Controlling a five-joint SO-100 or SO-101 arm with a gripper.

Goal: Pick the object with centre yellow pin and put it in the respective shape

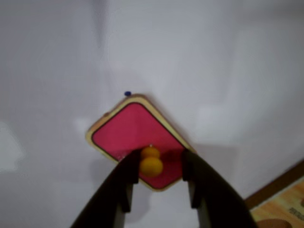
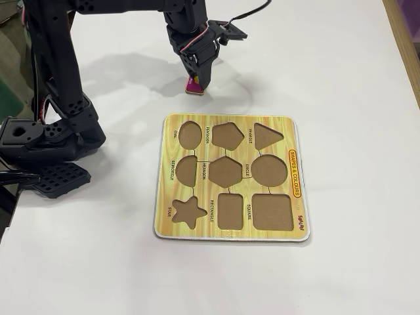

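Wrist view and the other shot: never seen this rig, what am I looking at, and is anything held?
It is one small black robot arm on a white table. The fixed view looks down at the whole scene from the front. The wrist view comes from a camera riding on the arm, looking past its two-fingered pincer. On the table lies a yellow puzzle board with nine empty shape cut-outs, including the one labelled RECTANGLE. Beyond the board lies a flat pink piece with a yellow knob. The pincer's fingers sit on either side of that knob. Whether they actually clamp it yet, I cannot tell.
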